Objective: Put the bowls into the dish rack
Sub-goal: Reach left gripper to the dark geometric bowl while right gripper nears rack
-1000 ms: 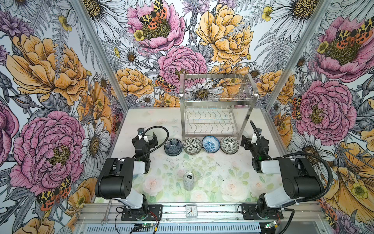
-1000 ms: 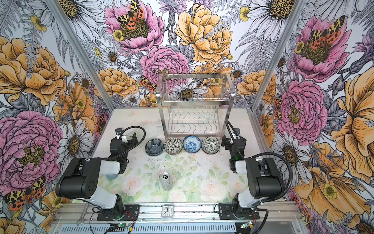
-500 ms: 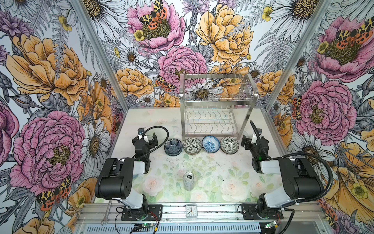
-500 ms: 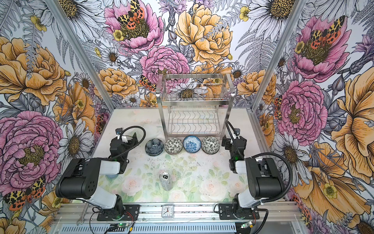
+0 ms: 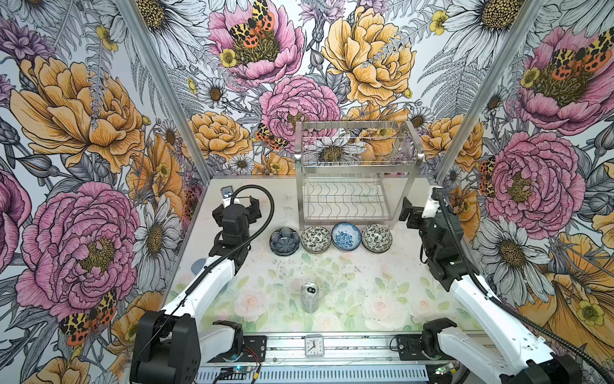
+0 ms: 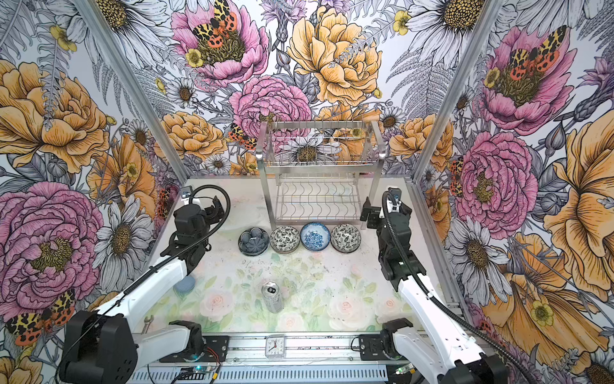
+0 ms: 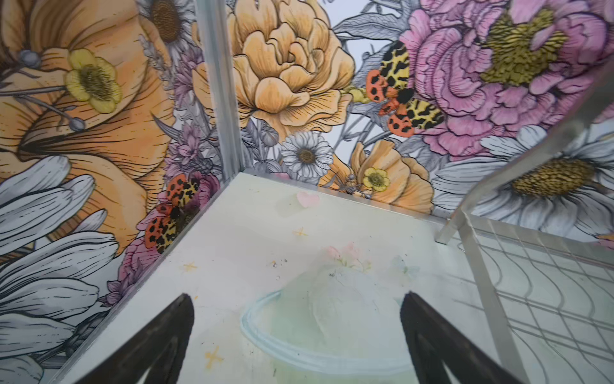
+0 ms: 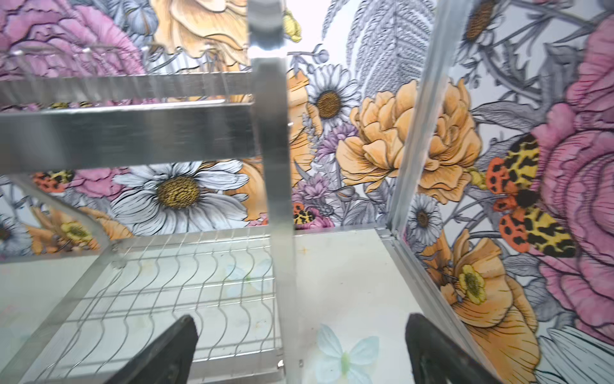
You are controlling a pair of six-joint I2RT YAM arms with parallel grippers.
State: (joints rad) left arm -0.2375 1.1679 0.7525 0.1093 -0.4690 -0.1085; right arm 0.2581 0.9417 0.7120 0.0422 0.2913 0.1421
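Note:
Several patterned bowls stand in a row just in front of the dish rack [image 5: 355,173]: a dark blue-grey petal bowl [image 5: 284,241], a black-and-white bowl [image 5: 315,238], a blue bowl [image 5: 346,235] and another black-and-white bowl [image 5: 376,236]. The steel rack's two tiers hold nothing. My left gripper [image 5: 237,206] hangs open left of the row, over bare table, as the left wrist view confirms [image 7: 296,299]. My right gripper [image 5: 410,212] stands open beside the rack's right front leg [image 8: 279,199], nothing between its fingers [image 8: 300,319].
A silver drink can [image 5: 309,296] stands upright mid-table, nearer the front. A small clock [image 5: 314,345] sits on the front rail. A blue-grey object [image 6: 184,284] lies under the left arm. Aluminium corner posts and floral walls close in three sides.
Both arms have stretched out from their bases toward the back of the table in the last half second. Both grippers stay open. Bowls, rack and can have not moved.

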